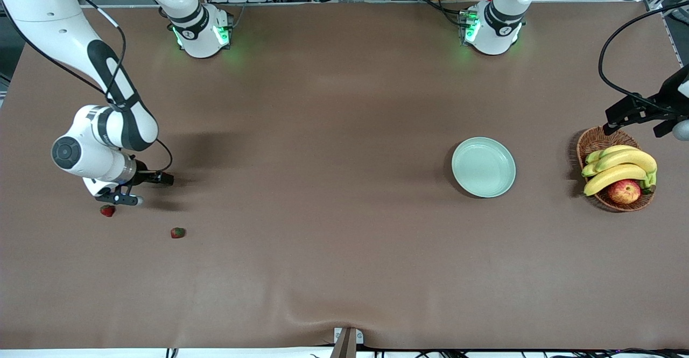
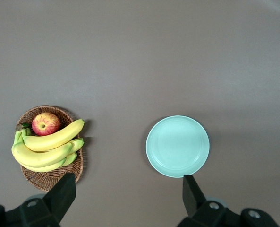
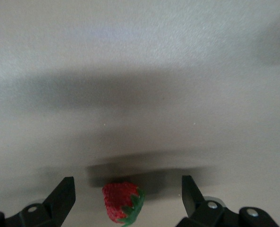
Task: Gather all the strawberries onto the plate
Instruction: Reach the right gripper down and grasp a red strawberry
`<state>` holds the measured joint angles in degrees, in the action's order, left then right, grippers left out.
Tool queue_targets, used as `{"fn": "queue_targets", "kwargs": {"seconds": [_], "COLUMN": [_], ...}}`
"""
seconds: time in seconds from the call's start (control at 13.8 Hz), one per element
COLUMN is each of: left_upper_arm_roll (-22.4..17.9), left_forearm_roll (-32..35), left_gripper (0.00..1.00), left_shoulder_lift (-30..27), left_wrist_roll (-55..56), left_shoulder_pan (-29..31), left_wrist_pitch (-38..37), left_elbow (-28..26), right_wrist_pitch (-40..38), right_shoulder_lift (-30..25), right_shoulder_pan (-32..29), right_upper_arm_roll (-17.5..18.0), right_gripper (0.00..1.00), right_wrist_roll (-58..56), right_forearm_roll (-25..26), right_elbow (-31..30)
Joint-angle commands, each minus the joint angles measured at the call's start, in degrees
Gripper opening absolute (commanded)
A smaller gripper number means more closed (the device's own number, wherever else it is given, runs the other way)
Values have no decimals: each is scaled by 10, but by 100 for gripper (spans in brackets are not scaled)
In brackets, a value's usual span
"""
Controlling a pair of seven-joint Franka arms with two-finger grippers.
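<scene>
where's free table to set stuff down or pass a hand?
Wide bare stretch between the strawberries and the plate; the plate is empty. A narrower gap separates plate and basket. Crowded: the open right gripper over one berry, and the open left gripper above the basket.

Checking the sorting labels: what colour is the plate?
Pale mint green, plain and unmarked; the plate shows best in the left wrist view.

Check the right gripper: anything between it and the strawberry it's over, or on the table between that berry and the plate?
Nothing visible. The right gripper is open with the strawberry lying between its fingers, no object in the gap. From that strawberry to the plate the table is bare; the second strawberry lies nearer the front camera, off that line.
</scene>
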<state>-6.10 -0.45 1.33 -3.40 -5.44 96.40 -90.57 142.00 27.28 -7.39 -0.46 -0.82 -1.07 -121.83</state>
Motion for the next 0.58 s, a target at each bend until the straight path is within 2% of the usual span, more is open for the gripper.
{"fn": "queue_targets", "kwargs": {"seconds": [0.0, 0.29, 0.36, 0.51], "left_upper_arm_roll": [1, 1, 1, 1], "left_forearm_roll": [-7, -7, -7, -7], "left_gripper": [100, 100, 100, 100], "left_shoulder_lift": [0, 1, 3, 3], "left_wrist_roll": [-2, -3, -4, -4], "left_shoulder_pan": [2, 3, 3, 3], "left_wrist_pitch": [-9, -9, -9, -9], "left_elbow": [4, 4, 4, 4], "right_wrist_pitch": [11, 6, 6, 6], "right_shoulder_lift": [-9, -13, -15, -16], "right_shoulder_pan": [1, 1, 1, 1], "right_upper_arm_roll": [0, 1, 1, 2], "right_gripper": [100, 100, 94, 54], "right_wrist_roll": [-1, -1, -1, -1], "right_forearm_roll": [9, 9, 9, 8], "right_elbow": [-16, -23, -26, -26]}}
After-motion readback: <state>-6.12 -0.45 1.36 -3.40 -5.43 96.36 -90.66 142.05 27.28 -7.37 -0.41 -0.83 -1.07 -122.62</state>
